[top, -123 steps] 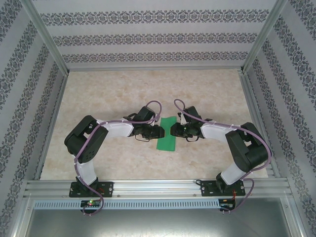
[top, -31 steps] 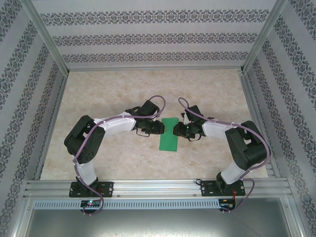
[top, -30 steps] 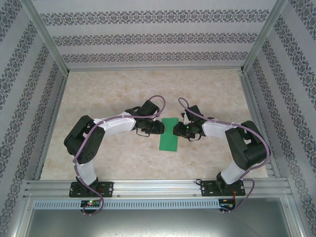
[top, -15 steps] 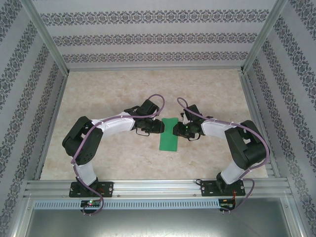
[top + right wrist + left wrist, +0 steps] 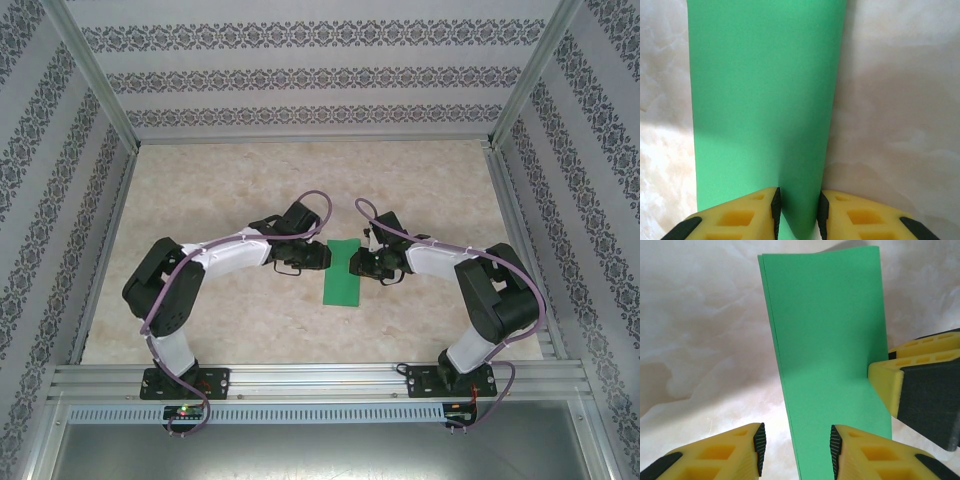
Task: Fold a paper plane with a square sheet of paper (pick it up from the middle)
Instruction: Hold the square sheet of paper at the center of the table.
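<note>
A: Left tool half open, right tool barely parted; each straddles one long edge of the paper, lying on the worktop, gripping nothing.
B: Close unevenly and the paper could skew or slide.

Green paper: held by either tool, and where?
The left tool is open astride one paper edge, holding nothing; the right tool's hold cannot be told.

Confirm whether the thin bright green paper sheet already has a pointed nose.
No, the green paper is a narrow rectangle with square corners, no point anywhere.
</note>
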Available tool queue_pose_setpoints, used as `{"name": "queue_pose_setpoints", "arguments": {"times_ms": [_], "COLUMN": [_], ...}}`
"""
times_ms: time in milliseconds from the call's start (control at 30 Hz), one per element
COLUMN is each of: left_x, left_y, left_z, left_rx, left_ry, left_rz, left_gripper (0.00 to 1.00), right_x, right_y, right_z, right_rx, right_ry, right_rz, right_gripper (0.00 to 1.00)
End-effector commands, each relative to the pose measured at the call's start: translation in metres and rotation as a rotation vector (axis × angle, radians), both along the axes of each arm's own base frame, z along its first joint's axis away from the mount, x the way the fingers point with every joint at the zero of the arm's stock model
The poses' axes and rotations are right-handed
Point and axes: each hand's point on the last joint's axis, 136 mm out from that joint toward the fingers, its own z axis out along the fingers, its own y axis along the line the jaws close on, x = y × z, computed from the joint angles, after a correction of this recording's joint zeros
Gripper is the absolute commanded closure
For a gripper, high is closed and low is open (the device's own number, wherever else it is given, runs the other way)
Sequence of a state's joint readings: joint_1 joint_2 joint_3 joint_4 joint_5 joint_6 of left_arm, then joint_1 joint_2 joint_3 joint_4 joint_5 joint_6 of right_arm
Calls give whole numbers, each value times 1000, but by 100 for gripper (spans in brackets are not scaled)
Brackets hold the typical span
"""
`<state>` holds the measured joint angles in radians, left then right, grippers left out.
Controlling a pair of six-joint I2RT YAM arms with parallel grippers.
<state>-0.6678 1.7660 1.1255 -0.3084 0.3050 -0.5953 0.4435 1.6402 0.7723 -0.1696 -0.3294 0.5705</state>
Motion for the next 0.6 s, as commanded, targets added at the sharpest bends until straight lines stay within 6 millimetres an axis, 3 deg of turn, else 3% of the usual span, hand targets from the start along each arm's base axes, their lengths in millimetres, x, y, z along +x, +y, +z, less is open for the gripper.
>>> {"name": "queue_pose_setpoints", "arguments": {"times_ms": [0, 567], "left_x": [-3, -5], "left_y": [8, 8], "left_z": [11, 10], "left_rx": [8, -20], "left_ry": [-15, 0], "left_rz": [24, 27], "left_gripper": [58, 57], "right_x": [1, 2], "right_y": [-1, 0], "right_z": [-21, -24], "right_rx": [-70, -91], "right_ry": [-3, 7], "right_rz": [25, 35], "right_gripper": [70, 69]}}
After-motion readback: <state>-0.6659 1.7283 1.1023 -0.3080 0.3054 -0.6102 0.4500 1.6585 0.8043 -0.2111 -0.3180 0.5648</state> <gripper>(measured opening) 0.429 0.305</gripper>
